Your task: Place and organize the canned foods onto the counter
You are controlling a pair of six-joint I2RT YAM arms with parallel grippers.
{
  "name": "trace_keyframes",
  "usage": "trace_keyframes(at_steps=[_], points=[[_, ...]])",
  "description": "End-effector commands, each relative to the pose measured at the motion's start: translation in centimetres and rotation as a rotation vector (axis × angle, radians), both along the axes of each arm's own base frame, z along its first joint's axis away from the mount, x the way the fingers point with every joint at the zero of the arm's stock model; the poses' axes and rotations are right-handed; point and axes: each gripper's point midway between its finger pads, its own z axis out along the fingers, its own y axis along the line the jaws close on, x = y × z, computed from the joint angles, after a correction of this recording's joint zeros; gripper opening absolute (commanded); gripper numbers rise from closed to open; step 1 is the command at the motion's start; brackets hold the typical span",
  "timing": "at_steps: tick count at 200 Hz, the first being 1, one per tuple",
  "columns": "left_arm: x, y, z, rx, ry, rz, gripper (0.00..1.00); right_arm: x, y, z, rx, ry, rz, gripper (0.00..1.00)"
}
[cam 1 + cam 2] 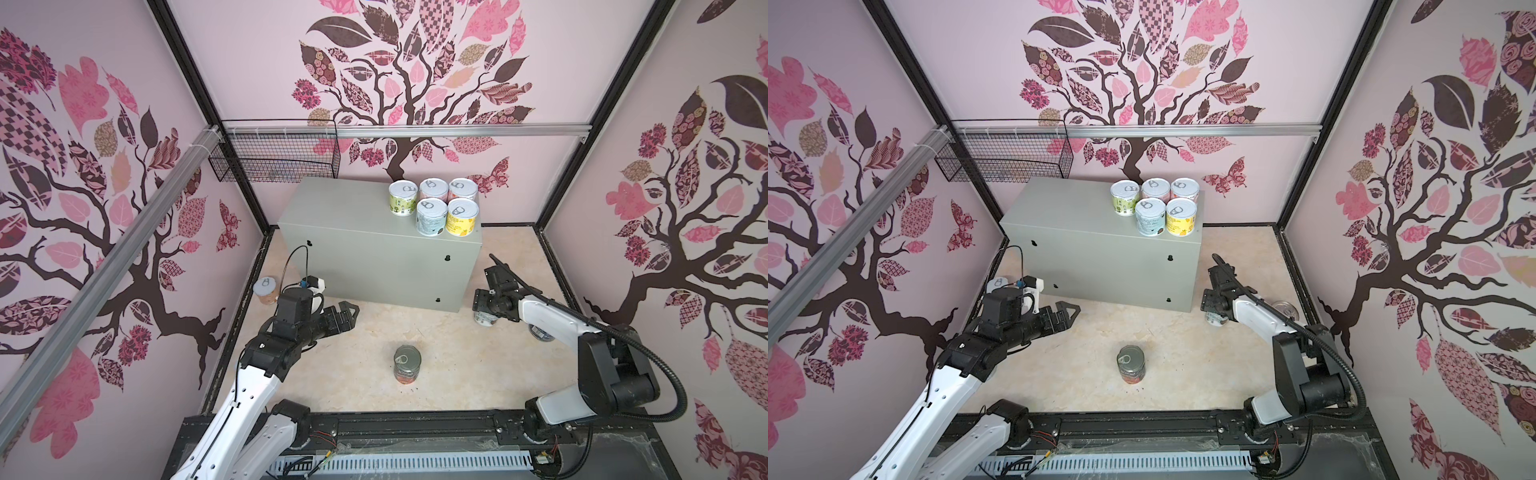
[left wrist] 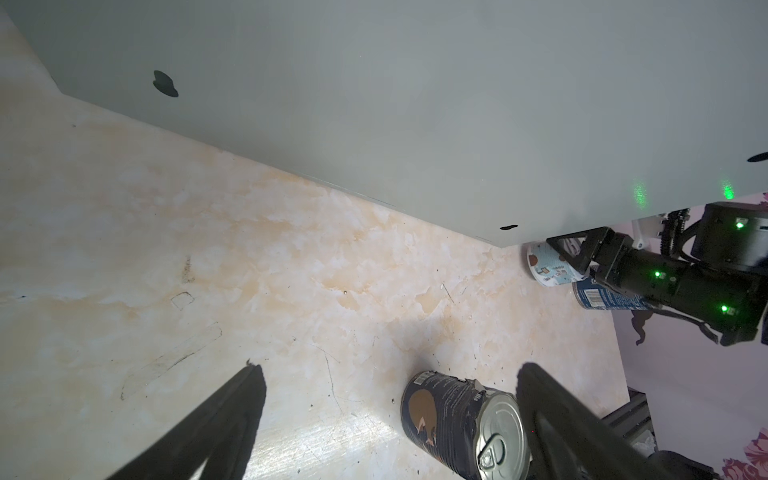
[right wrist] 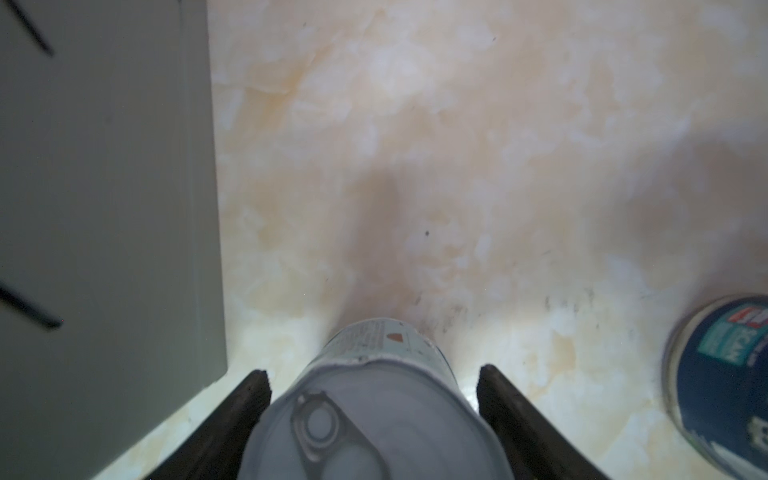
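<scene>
Marbled flooring (image 1: 374,332) is spread before the grey desk (image 1: 374,257), where five cans (image 1: 432,216) are grouped. A pale can (image 3: 374,415) is clenched by the right tool (image 3: 374,399); the left tool (image 1: 347,316) is held released.

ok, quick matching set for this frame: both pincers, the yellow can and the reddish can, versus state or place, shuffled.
1 left pincer
2 right pincer
3 yellow can
4 reddish can

A upright on the floor
B open, empty
C on the counter, front right corner
D shut on the pale blue can

Pairs: 1-B, 2-D, 3-C, 4-A
</scene>
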Motion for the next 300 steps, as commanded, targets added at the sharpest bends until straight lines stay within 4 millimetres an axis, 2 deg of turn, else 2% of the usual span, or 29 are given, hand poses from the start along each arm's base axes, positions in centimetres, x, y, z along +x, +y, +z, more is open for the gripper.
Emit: trace_keyframes(at_steps=[1, 32, 66, 101, 126, 187, 222, 241, 274, 300], points=[[-0.1, 0.7, -0.5, 0.047, -0.011, 0.009, 0.98, -1.4, 1.7, 2.0, 0.030, -0.055, 0.025, 0.60], [-0.2, 0.3, -0.4, 0.056, -0.016, -0.013, 0.98, -4.6, 4.8, 1.2, 0.011, -0.022, 0.123, 0.61], [-0.8, -1.2, -0.2, 0.053, -0.019, -0.089, 0.98, -6.7, 7.9, 1.5, 0.010, -0.031, 0.203, 0.63], [-1.1, -1.4, 0.6, 0.050, -0.043, -0.105, 0.98, -7.8, 11.1, 2.0, 0.026, -0.048, 0.270, 0.64], [-1.4, -1.2, 1.2, 0.071, -0.053, -0.120, 0.98, -8.1, 12.4, 1.6, 0.071, -0.036, 0.293, 0.66], [-2.8, -2.5, 3.8, 0.042, -0.116, -0.225, 0.98, -9.1, 12.7, 0.4, 0.110, -0.025, 0.313, 0.82], [-3.6, -4.3, 4.3, 0.139, -0.114, -0.323, 0.98, -9.7, 12.6, 0.8, 0.142, -0.037, 0.323, 0.91], [-4.3, -6.0, 5.0, 0.190, -0.139, -0.388, 0.98, -10.0, 12.5, 1.9, 0.171, -0.060, 0.325, 1.00], [-4.9, -8.5, 5.5, 0.312, -0.168, -0.477, 0.98, -10.5, 11.9, 5.3, 0.233, -0.148, 0.319, 1.00], [-4.9, -10.4, 5.7, 0.285, -0.150, -0.541, 0.98, -10.8, 10.5, 8.8, 0.277, -0.240, 0.286, 1.00]])
